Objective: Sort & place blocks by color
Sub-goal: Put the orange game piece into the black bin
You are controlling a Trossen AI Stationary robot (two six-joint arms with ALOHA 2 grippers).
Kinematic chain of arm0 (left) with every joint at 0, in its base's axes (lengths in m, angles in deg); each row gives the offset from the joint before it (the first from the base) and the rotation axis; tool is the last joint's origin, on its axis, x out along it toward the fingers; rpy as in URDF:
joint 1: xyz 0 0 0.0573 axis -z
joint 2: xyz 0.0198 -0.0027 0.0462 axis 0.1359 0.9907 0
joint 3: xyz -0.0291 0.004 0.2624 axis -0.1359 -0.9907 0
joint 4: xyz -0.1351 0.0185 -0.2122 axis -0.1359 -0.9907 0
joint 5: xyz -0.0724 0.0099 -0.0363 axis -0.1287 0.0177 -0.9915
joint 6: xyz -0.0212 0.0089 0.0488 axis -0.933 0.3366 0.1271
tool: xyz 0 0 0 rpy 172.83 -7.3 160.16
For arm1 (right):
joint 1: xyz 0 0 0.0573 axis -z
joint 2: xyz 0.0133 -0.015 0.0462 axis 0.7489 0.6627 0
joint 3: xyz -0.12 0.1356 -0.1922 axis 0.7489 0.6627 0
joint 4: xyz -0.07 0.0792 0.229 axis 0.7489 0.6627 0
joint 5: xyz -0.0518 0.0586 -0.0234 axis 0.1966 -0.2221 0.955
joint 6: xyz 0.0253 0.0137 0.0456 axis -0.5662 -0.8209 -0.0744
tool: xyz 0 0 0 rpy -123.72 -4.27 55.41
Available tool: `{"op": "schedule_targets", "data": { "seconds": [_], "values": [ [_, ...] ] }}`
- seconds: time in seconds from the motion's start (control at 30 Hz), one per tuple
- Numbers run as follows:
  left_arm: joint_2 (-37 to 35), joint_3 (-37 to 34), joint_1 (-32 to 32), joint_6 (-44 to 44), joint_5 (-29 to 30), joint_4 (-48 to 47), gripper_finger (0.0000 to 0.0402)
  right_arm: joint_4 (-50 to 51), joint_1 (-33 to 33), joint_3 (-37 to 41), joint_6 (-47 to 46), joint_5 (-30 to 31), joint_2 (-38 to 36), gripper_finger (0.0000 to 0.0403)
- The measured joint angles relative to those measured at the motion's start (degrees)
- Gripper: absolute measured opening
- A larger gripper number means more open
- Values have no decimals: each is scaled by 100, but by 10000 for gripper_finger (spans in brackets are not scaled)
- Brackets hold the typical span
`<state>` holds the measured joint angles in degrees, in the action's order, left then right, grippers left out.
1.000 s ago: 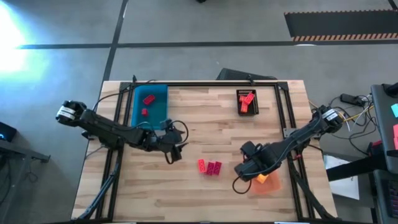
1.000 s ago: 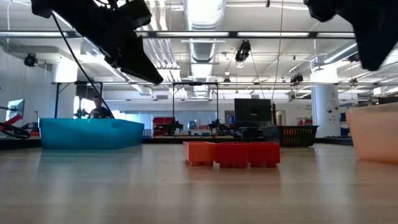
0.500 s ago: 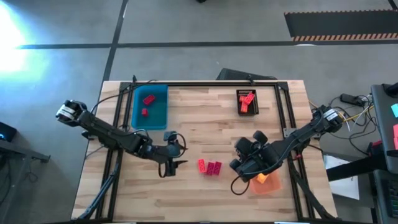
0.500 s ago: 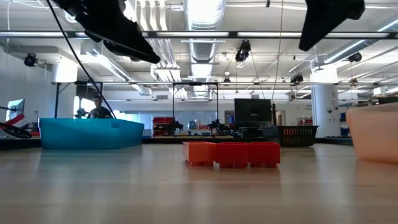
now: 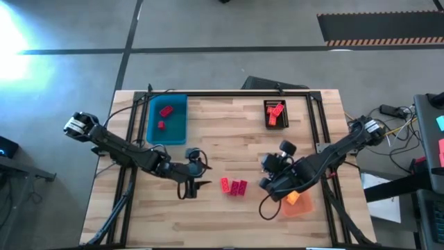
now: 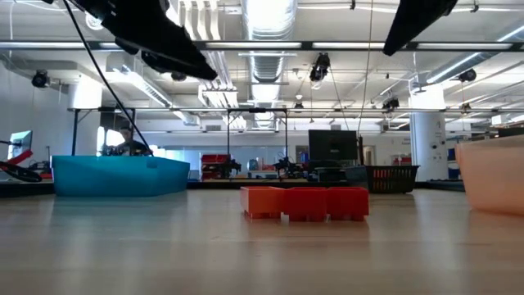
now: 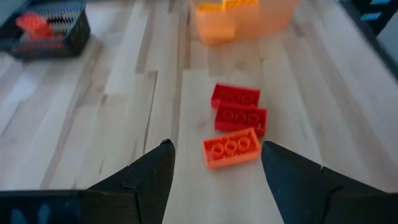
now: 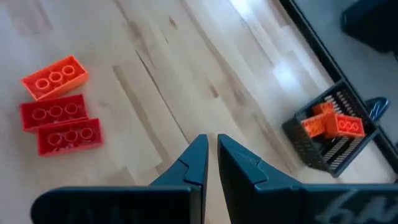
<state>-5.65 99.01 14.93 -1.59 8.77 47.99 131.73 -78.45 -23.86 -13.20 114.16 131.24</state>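
Note:
Three blocks lie side by side, flat on the wood, in the table's middle: an orange-red one and two red ones, also seen as a row of blocks. My left gripper hovers open just to the left of them, its fingers pointing at the row. To the right of the row, my right gripper hangs above the table, shut and empty.
A blue tray with two red blocks stands at the far left. A black tray with orange-red blocks is at the far right. A translucent orange tray holding a yellow block sits near right, under my right arm.
My left gripper has swung toward the table's near edge and turned toward the row of blocks. My right gripper has risen a little and rolled about its wrist. The blocks have not moved.

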Motion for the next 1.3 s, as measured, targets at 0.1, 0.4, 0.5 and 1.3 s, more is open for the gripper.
{"op": "schedule_targets", "data": {
  "seconds": [0.1,0.4,0.5,1.3],
  "values": [
    [35,0,0,288,-132,226,224,-210,-3,111,436,97,-169,27],
    [233,87,-23,1116,-250,573,224,-4115,135,1494,3307,258,-677,26],
    [270,114,-24,1122,-287,577,224,-5470,376,2074,4178,-263,-912,26],
    [1119,993,-76,2422,-1731,-520,224,-9287,1853,5047,5138,-2268,-2698,27]
  ]
}}
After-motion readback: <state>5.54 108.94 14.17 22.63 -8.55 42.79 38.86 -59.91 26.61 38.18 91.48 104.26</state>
